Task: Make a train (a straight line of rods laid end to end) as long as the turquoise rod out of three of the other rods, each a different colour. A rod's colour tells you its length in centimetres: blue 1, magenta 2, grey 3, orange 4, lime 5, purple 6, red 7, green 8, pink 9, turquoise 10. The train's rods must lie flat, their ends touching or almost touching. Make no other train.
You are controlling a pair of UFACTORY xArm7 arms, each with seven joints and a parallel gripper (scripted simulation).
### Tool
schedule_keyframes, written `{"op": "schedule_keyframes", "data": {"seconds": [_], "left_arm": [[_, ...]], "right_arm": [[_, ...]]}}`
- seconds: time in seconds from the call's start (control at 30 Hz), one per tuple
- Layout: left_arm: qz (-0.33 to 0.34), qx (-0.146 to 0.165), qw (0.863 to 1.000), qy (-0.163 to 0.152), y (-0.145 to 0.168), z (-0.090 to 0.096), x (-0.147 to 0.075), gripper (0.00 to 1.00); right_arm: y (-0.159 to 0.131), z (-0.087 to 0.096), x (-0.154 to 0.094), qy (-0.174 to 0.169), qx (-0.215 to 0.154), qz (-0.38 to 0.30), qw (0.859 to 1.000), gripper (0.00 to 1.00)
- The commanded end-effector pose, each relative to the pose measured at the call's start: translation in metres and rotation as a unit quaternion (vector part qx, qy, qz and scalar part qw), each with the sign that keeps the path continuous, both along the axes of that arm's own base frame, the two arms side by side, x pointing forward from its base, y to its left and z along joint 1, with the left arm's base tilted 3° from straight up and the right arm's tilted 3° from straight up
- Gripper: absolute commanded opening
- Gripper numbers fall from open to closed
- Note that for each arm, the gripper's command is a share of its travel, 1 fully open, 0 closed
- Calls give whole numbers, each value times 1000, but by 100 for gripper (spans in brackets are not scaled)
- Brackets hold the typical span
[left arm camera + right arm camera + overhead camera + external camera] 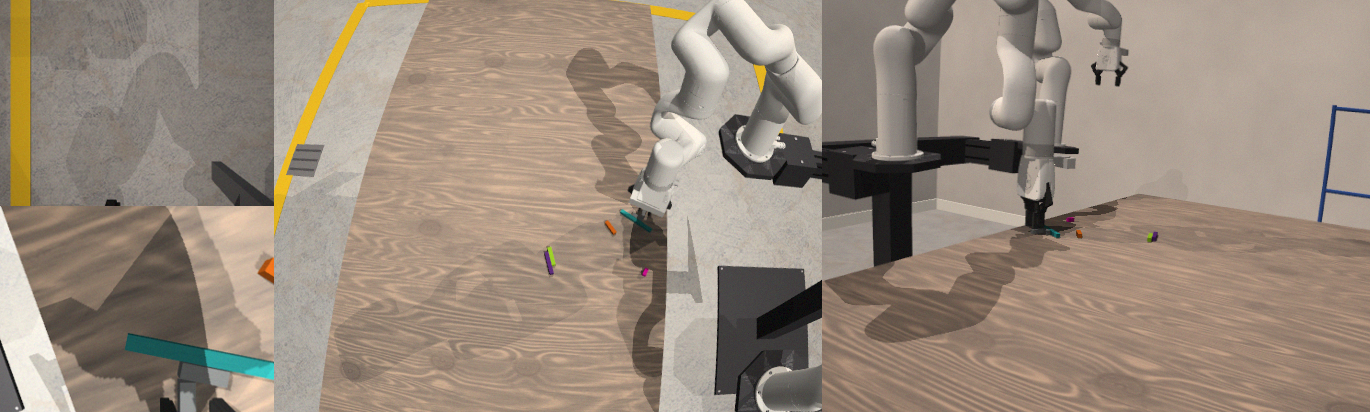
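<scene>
The turquoise rod (636,221) (1055,233) (161,349) lies flat near the table's edge. A grey rod (218,378) lies alongside it, almost touching. My right gripper (644,214) (1035,227) (192,406) is low over the grey rod, fingers partly open. A lighter grey bar shows between the fingers; I cannot tell what it is. The orange rod (610,227) (1079,234) (268,270) lies beside the turquoise rod. The magenta rod (645,272) (1070,219) lies apart. The lime rod (552,256) (1150,238) and purple rod (548,263) (1155,236) lie side by side, staggered. My left gripper (1108,81) is open, high up.
The wooden table (474,150) (1172,310) ends just beyond the turquoise rod and the magenta rod. The left wrist view shows floor with a yellow line (20,101) and a dark beam (234,181). A blue frame (1327,165) stands behind the table.
</scene>
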State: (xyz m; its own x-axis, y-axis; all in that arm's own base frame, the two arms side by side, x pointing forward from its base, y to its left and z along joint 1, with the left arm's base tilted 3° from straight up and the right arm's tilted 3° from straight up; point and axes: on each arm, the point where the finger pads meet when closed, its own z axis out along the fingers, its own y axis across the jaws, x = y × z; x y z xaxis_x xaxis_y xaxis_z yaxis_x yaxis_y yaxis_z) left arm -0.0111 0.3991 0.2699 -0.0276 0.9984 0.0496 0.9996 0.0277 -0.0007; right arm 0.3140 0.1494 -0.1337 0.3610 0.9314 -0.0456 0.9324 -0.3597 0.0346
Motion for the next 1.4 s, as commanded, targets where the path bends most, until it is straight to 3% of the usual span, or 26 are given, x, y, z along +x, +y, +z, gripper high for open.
{"op": "schedule_keyframes", "data": {"seconds": [0.0, 1.37], "left_arm": [[0, 2, 1000, 0, 1, 2, 0, 100], [0, 2, 1000, 0, 1, 2, 0, 100]], "right_arm": [[1, 1, 1, -1, 1, 0, 1000, 26], [0, -11, 1, -1, 1, 0, 1000, 26]]}}
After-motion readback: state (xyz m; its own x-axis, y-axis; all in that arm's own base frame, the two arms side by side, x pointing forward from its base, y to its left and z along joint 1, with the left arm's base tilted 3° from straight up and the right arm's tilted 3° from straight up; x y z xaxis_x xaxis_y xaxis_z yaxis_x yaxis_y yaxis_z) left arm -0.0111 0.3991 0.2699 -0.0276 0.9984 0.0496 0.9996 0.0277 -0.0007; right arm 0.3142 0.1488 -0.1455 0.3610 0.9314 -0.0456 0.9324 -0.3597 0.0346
